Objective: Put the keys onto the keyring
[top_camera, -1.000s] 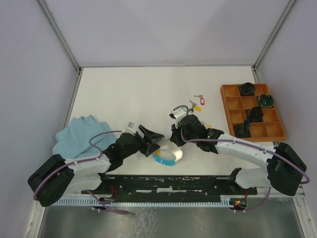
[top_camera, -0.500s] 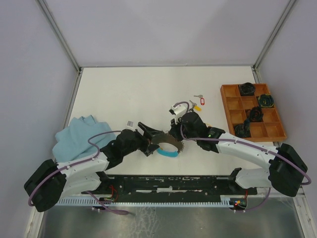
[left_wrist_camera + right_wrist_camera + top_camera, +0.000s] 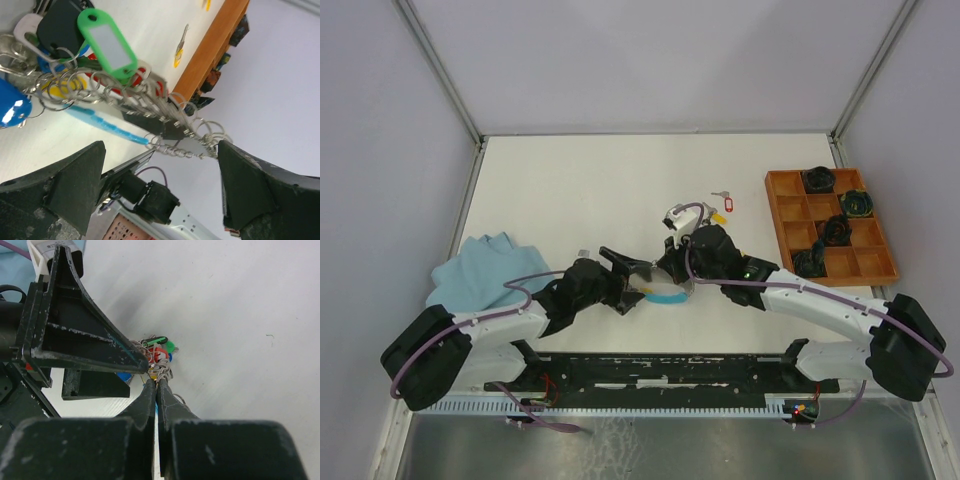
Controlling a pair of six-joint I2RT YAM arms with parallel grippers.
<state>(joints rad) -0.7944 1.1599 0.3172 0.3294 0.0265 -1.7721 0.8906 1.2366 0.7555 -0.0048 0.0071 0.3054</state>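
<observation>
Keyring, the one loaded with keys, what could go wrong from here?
1. Only the right gripper pinches the keyring, on thin wire; the left gripper is open, so the loaded ring may twist or slip.
2. Its fingers straddle the ring beside the dangling keys; closing could catch a key instead of the wire.

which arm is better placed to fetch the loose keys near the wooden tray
Left, probably: the left gripper is open and free, while the right gripper is shut on the keyring. The loose keys do lie nearer the right gripper, though.
</observation>
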